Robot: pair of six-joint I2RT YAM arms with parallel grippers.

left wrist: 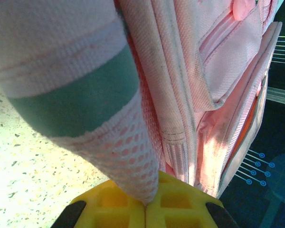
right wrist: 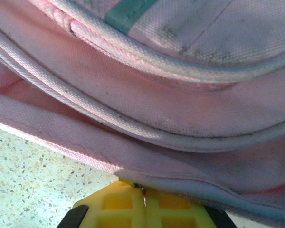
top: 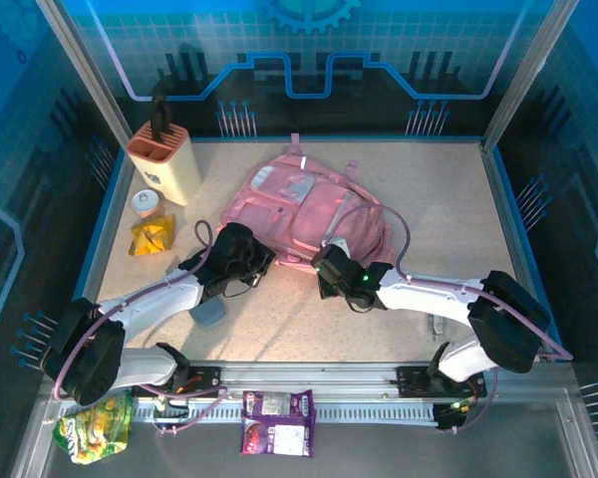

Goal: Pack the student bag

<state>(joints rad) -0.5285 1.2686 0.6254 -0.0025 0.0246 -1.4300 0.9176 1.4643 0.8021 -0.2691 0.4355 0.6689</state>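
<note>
Clamped tight: left pincer (left wrist: 146, 206) and right pincer (right wrist: 143, 191)

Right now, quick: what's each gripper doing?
Left gripper: closed, pinching the student bag.
Right gripper: closed on the student bag's edge.

A peach holder (top: 165, 162) with a black handle sticking up is standing well to the left of and beyond the left gripper (left wrist: 146, 203), with a small white cup (top: 146, 202) sitting just beside it and a yellow packet (top: 151, 237) lying near the cup on the speckled table (top: 439, 199). A small grey object (top: 211, 316) is lying in front of that gripper. Well in front of it a green snack bag (top: 95, 426) is resting, and a purple packet (top: 277, 422) is lying in front and left of the right gripper (right wrist: 143, 191).
</note>
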